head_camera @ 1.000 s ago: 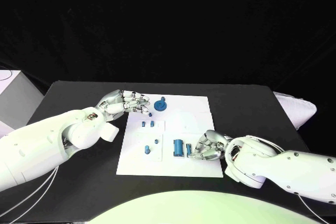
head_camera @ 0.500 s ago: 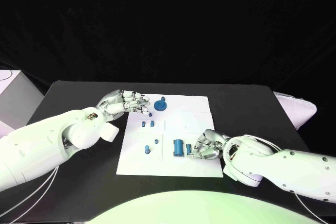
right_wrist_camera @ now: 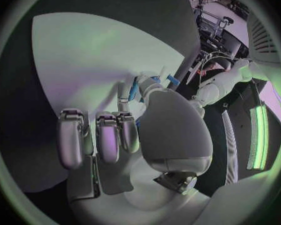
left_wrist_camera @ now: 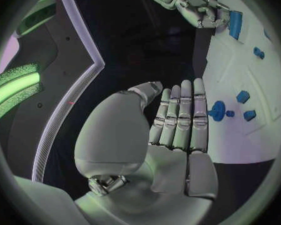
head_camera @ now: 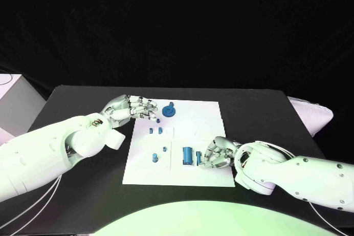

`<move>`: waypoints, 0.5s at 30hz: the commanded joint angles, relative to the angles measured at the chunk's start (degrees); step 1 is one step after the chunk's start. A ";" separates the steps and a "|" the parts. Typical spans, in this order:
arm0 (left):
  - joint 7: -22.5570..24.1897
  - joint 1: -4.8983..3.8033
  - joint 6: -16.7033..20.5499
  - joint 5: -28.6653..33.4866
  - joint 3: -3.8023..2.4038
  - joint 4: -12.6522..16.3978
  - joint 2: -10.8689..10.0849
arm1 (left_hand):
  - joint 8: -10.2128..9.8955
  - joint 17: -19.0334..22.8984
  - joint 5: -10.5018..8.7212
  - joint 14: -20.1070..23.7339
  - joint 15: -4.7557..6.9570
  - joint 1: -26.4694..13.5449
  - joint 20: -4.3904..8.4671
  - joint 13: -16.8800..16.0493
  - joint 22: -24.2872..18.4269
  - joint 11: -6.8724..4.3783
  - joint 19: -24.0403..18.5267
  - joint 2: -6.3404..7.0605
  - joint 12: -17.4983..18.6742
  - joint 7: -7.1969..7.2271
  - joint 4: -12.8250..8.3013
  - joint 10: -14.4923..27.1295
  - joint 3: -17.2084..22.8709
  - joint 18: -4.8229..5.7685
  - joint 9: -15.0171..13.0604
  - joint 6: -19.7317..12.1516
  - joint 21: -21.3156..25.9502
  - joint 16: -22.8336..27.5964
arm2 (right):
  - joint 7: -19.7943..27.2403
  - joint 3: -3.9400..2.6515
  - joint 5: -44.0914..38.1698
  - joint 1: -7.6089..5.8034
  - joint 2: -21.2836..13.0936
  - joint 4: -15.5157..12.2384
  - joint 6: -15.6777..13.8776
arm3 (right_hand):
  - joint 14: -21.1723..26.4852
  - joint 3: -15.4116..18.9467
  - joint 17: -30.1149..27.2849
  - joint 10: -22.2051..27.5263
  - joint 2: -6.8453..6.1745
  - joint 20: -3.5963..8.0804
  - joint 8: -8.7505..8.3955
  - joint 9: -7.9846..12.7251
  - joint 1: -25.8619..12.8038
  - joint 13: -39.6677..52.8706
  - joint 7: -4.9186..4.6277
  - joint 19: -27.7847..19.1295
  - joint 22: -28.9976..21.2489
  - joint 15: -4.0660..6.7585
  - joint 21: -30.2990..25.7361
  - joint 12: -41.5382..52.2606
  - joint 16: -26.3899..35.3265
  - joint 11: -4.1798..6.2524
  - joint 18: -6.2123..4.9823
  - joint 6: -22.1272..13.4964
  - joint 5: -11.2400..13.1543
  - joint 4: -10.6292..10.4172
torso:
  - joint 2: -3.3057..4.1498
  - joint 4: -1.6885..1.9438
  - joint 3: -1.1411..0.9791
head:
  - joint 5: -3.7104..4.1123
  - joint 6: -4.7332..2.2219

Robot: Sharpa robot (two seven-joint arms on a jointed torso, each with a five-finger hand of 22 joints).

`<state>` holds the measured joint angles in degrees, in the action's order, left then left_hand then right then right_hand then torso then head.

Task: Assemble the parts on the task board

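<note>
White and flat, the task board (head_camera: 199, 123) lies at the middle of the black table (head_camera: 258, 108), with the blue parts scattered over its left half and just right of its middle. Seen from the head camera, a round part with a short stem (head_camera: 170, 111) sits toward eleven o'clock of the board, two small pegs (head_camera: 155, 129) lie just below it, two more small pegs rest toward eight o'clock, and a larger blue cylinder (head_camera: 188, 154) lies toward six o'clock.

The left hand (head_camera: 133, 108) hovers at the board's far left corner, just beside the round part; its fingers are straight and close together (the left wrist camera shows nothing between them), and it holds nothing.

The right hand (head_camera: 218, 153) is curled well above the board at about five o'clock, its fingers closed near a slim blue pin (head_camera: 198, 156) right beside the cylinder.
</note>
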<state>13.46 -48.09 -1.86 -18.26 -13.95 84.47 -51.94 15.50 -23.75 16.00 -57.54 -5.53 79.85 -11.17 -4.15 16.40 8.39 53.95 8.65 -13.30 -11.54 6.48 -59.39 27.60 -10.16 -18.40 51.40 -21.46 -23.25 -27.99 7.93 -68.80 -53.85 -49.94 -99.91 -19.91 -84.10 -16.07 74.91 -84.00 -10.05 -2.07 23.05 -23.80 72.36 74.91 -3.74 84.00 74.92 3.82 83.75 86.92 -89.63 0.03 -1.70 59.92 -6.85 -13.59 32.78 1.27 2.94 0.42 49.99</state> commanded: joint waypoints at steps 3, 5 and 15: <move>0.27 0.06 -0.95 0.27 -0.04 0.07 0.02 | -0.21 -0.08 0.12 -0.30 -0.22 -0.29 -0.27 -0.02 -0.05 0.27 0.11 -0.34 0.28 -0.28 0.39 -0.01 0.09 -0.10 0.06 -0.21 0.20 0.19 | -0.82 0.09 -0.68 0.30 0.27 0.64 1.83 | -5.90 -1.21 15.09 -4.62 -0.05 0.43 -0.12 0.28 1.64 13.57 0.18 4.91 13.56 0.53 -0.19 0.05 -0.37 0.67 0.56 0.18 -0.13 1.10 | 0.04 0.03 -0.02 | -0.04 0.01; 0.27 0.06 -0.93 0.27 -0.04 0.07 -0.01 | -0.21 -0.08 0.12 -0.30 -0.22 -0.29 -0.27 -0.02 -0.05 0.27 0.11 -0.34 0.28 -0.28 0.39 -0.01 0.09 -0.10 0.06 -0.21 0.20 0.19 | -0.75 0.10 -0.64 0.36 0.30 0.68 1.79 | -5.90 -1.35 15.09 -4.63 -0.01 0.44 -0.13 0.30 1.76 13.58 0.18 4.92 13.56 0.54 -0.15 0.07 -0.37 0.68 0.57 0.19 -0.16 1.17 | 0.05 0.03 -0.02 | -0.02 0.01; 0.27 0.07 -0.91 0.27 -0.03 0.03 -0.01 | -0.24 -0.29 0.12 -0.28 -0.25 -0.31 -0.31 -0.04 -0.18 0.28 0.11 -0.38 0.33 -0.28 0.44 0.05 0.15 -0.12 0.06 -0.24 0.39 0.41 | -0.16 0.10 -0.51 0.48 -0.05 0.47 0.98 | -5.90 -0.97 15.09 -4.62 -0.68 0.40 -0.18 0.39 0.26 13.57 -0.03 4.91 13.54 0.43 -0.26 0.05 -0.37 0.51 0.55 0.27 0.01 0.21 | -0.03 -0.01 -0.02 | 0.02 0.01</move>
<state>13.42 -48.08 -1.87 -18.26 -13.95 84.45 -52.00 15.50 -23.99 16.00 -57.54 -5.53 79.85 -11.17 -4.15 16.26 8.39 53.95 8.65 -13.30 -11.54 6.64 -59.39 27.76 -10.16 -18.40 51.40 -21.46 -23.02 -27.73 7.77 -68.84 -53.70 -49.79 -99.68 -19.62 -83.91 -16.97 74.91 -84.02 -10.45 -2.07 23.08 -23.49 73.10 74.90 -3.69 84.00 74.91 4.01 83.75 86.92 -89.63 0.45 -1.70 59.97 -6.72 -13.01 32.79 1.27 2.93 0.37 49.99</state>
